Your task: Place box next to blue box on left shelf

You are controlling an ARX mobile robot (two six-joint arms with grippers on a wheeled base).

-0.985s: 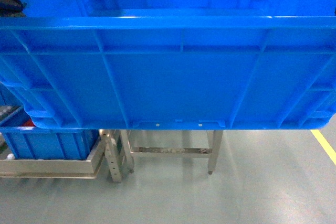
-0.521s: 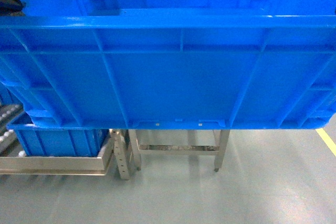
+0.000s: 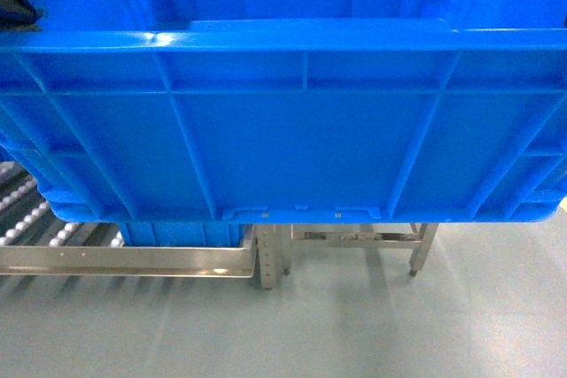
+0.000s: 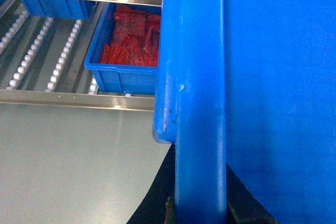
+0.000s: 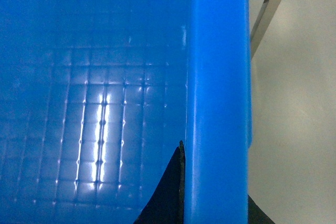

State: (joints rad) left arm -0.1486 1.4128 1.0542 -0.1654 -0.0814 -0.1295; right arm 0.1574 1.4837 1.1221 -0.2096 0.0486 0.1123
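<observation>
1. Head cam: you see the box (image 3: 301, 130) filling almost the whole view, its ribbed long side facing you, rolled rim across the top, held up off the floor (image 3: 354, 325).
2. Below it, lower left, the left shelf (image 3: 124, 260) shows: grey metal front rail w/ rows of white rollers (image 3: 35, 216) behind it.
3. A blue box (image 3: 182, 234) sits on that shelf, just peeking out under the carried box's bottom edge, right of the rollers.
4. Right of the shelf: a metal frame stand (image 3: 363, 238) on legs, mostly hidden by the box.
5. Left wrist cam: left gripper (image 4: 197, 214) straddles the box's end rim, dark fingers either side of the rim wall, so it's clamped on the box.
6. Same view, past the rim: the small blue box holds red parts (image 4: 131, 40) and stands on the roller bed, bare rollers to its left.
7. Right wrist cam: right gripper (image 5: 210, 203) likewise sits astride the opposite rim, one dark finger inside, one outside – gripping the box. Inside you see the box's gridded bottom; outside, bare floor & a metal leg.
</observation>
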